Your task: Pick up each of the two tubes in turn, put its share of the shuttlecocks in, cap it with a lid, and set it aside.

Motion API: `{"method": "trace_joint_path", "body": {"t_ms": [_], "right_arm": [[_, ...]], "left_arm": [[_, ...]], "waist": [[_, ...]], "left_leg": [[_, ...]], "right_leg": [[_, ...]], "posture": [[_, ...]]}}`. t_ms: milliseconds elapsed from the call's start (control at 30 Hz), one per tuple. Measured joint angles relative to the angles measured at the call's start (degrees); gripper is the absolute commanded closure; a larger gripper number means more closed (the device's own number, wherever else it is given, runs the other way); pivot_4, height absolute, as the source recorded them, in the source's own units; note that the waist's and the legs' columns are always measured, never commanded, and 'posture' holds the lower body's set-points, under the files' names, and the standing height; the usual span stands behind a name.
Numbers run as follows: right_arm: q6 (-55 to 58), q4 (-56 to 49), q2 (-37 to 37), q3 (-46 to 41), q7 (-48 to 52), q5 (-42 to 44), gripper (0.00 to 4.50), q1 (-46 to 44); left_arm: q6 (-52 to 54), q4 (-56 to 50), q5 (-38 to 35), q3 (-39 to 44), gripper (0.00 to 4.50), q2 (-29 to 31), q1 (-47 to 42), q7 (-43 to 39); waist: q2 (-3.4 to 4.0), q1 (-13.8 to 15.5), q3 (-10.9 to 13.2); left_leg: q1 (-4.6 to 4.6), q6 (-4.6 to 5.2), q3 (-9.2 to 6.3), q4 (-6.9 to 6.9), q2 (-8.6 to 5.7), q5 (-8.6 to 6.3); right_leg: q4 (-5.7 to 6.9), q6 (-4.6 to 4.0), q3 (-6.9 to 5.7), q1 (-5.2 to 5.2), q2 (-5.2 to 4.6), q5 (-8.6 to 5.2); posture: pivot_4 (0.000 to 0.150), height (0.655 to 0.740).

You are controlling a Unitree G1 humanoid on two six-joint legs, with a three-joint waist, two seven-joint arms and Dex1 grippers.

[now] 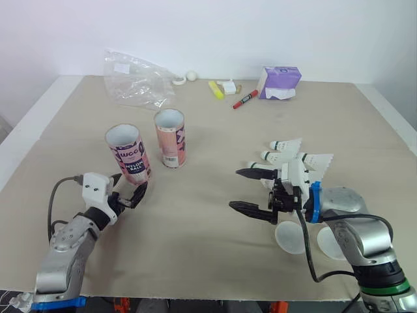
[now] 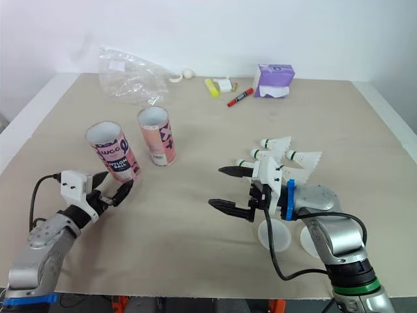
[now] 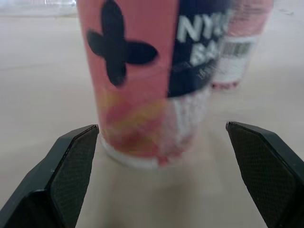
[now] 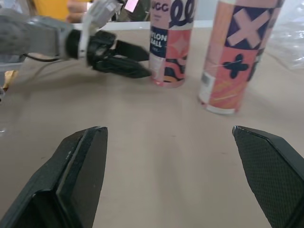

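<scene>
Towards the left edge of the worktop [image 1: 195, 228]: two pink tubes, upright, open-topped, close together but apart. Marked NYLON BALL, the nearer tube [image 1: 128, 155]; beyond it the farther tube [image 1: 171, 138], its barcode plain in the left wrist view. Left gripper [image 1: 130, 190] spread wide at the nearer tube's base, gripping nothing. In the left wrist view, a gap on either side of the tube; in the right wrist view, one fingertip seemingly against its lower wall. Right gripper [image 1: 234, 188] likewise wide open and empty, over the near middle, aimed at the tubes. Behind it, towards the right edge: a few white shuttlecocks [image 1: 287, 145] on their sides, and two white lids [image 1: 287, 238] flat by the near edge. Along the far edge: plastic bag [image 1: 137, 81], red marker [image 1: 245, 99], purple box [image 1: 280, 81].
</scene>
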Motion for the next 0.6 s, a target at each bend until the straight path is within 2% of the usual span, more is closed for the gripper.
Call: {"method": "trace_joint_path", "body": {"t_ms": [600], "right_arm": [[4.08,-4.53,0.51,-0.02,-5.01,0.22,0.0,0.71]], "left_arm": [[-7.91,19.48,4.02,-3.73,0.03,2.09,-13.32,-8.55]], "waist": [[0.0,0.17,0.0]], "left_leg": [[-0.03,-0.03,-0.09,-0.03,0.0,0.02]], "right_leg": [[0.01,0.06,-0.05,0.0,0.02,0.04]], "posture": [[0.15,0.74]]}}
